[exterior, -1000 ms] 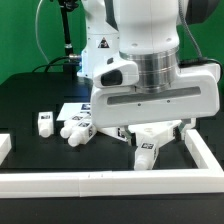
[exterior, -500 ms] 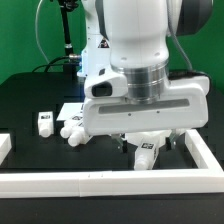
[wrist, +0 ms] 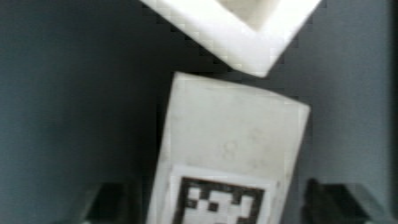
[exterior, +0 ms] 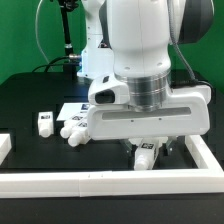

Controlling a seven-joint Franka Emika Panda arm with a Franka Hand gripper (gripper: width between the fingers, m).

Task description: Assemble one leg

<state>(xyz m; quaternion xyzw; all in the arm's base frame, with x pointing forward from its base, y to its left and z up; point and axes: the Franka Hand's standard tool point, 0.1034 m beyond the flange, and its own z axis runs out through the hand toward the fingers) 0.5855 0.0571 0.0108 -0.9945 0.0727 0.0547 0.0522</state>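
A leg [exterior: 147,153], a stubby white peg with a black-and-white tag, lies on the black table near the exterior view's right. In the wrist view the leg [wrist: 228,150] lies lengthwise between my fingers, its tagged end nearest the camera. My gripper [exterior: 148,148] is low over it and open, with a dark finger [wrist: 112,202] on each side and a small gap to the leg. Three more legs lie toward the exterior view's left: one alone [exterior: 43,122] and two close together [exterior: 74,132]. A corner of the white tabletop [wrist: 228,32] lies just beyond the leg.
A low white wall [exterior: 110,183] runs along the front and up the exterior view's right side [exterior: 205,150]. The marker board [exterior: 70,108] lies behind the legs. The arm's base and cables stand at the back.
My hand has come down and shifted slightly toward the exterior view's left, so the fingers now straddle the leg. The legs have not moved.
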